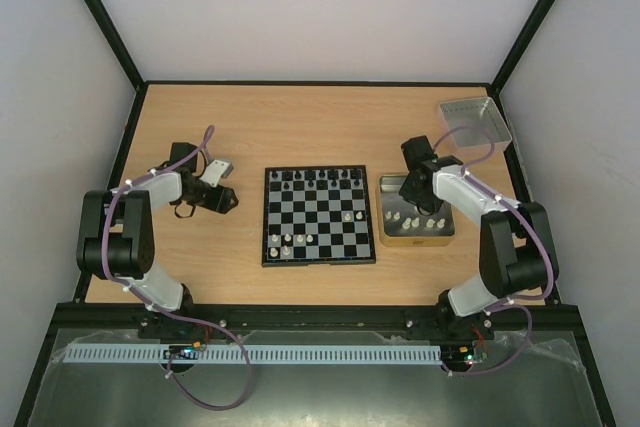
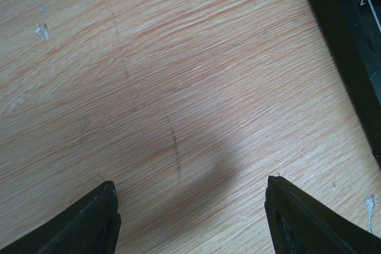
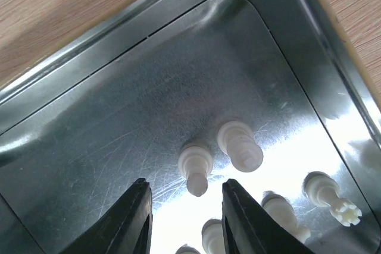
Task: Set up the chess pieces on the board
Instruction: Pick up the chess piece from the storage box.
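The checkered board [image 1: 319, 217] lies mid-table with black pieces [image 1: 318, 179] along its far rows and a few white pieces [image 1: 288, 241] near its front. Several white pieces [image 1: 422, 220] stand in a tan-rimmed metal tray [image 1: 443, 238] to its right. My right gripper [image 3: 186, 191] is open low over that tray [image 3: 113, 123], its fingertips on either side of a white pawn [image 3: 196, 168]; a white rook [image 3: 240, 146] stands beside it. My left gripper [image 2: 190, 185] is open and empty over bare wood, left of the board's black rim [image 2: 348, 34].
A grey metal tray [image 1: 475, 123] sits at the back right corner. More white pieces [image 3: 328, 196] crowd the tray floor beside my right fingers. Black frame posts and white walls border the table.
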You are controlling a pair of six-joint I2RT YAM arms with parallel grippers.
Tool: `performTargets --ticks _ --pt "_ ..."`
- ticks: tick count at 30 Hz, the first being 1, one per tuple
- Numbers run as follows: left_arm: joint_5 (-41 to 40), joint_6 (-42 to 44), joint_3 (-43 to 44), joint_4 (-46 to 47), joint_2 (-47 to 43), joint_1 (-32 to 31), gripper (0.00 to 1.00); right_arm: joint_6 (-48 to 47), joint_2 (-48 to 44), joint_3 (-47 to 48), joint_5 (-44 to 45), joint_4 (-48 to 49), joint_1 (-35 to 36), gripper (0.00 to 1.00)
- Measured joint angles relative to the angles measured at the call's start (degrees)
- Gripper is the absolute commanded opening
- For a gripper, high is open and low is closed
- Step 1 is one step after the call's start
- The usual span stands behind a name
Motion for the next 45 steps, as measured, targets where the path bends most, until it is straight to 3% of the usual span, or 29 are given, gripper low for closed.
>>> performTargets --ticks 32,45 --pt "0.02 0.04 0.09 -0.15 0.07 0.00 0.68 0.24 1.70 -2.97 0.17 2.49 -0.81 0.10" --pt "0.04 0.13 0.09 -0.17 0.07 0.00 0.68 0.22 -3.19 -1.77 1.40 -0.46 0.35 0.09"
